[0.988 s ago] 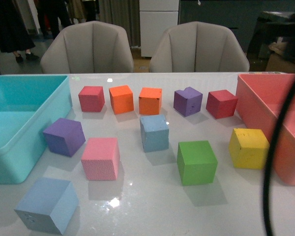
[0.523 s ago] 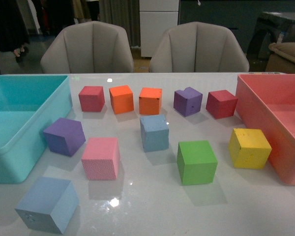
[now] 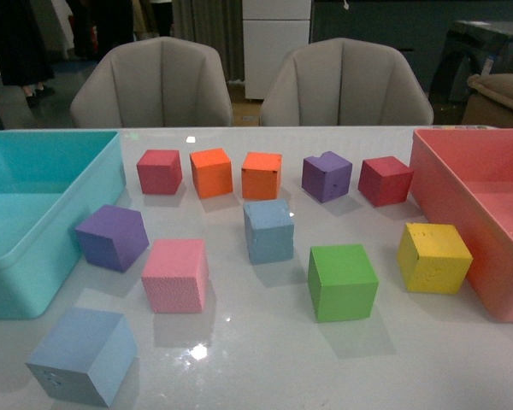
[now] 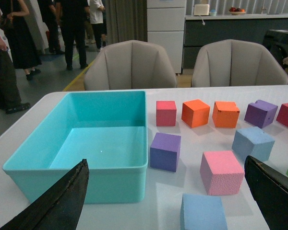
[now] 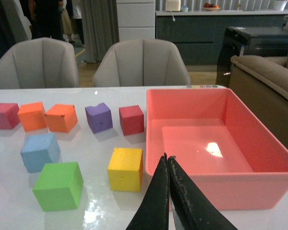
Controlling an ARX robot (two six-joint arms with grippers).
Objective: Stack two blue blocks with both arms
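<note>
One light blue block (image 3: 268,231) stands in the middle of the white table; it also shows in the left wrist view (image 4: 252,143) and the right wrist view (image 5: 40,151). The second, paler blue block (image 3: 83,355) lies at the near left, also in the left wrist view (image 4: 203,213). Neither arm shows in the front view. My left gripper (image 4: 168,191) is open and empty, short of the near left blue block. My right gripper (image 5: 167,160) is shut and empty, short of the near rim of the pink bin (image 5: 221,184).
A turquoise bin (image 3: 17,256) stands at the left, a pink bin (image 3: 496,256) at the right. Red (image 3: 159,171), orange (image 3: 211,172), orange (image 3: 262,175), purple (image 3: 327,177) and dark red (image 3: 385,180) cubes form a back row. Purple (image 3: 111,237), pink (image 3: 175,274), green (image 3: 342,281) and yellow (image 3: 433,257) cubes sit nearer.
A black cable that crossed the right side of the front view one second ago has gone from sight. The blocks have not moved.
</note>
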